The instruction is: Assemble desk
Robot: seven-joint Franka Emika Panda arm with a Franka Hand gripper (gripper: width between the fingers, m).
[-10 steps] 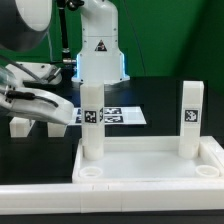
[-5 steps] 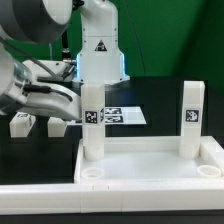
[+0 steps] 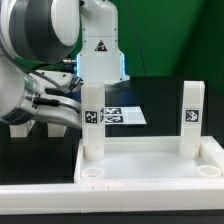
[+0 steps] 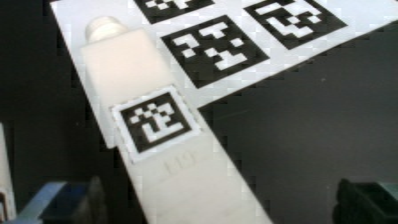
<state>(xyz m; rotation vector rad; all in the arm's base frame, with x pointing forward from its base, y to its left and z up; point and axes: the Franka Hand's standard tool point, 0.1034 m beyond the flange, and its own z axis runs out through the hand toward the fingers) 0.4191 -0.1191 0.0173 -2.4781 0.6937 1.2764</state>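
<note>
The white desk tabletop (image 3: 150,160) lies rim up at the front of the exterior view. Two tagged legs stand upright in its far corners, one on the left (image 3: 92,125) and one on the right (image 3: 190,118). My gripper (image 3: 68,116) reaches in from the exterior view's left, close beside the left upright leg. In the wrist view a tagged white leg (image 4: 160,130) runs between my fingers. My gripper (image 4: 214,205) is open, with a dark gap between each finger and the leg. A loose leg (image 3: 18,128) lies on the table at the left, partly hidden by my arm.
The marker board (image 3: 118,116) lies flat behind the left upright leg and also shows in the wrist view (image 4: 267,40). The robot base (image 3: 100,50) stands at the back. The table is black cloth (image 3: 160,95).
My arm and gripper have moved down and toward the exterior view's right, nearer the left upright leg, and now cover more of the loose legs at the left. The tabletop and its upright legs have shifted slightly to the right.
</note>
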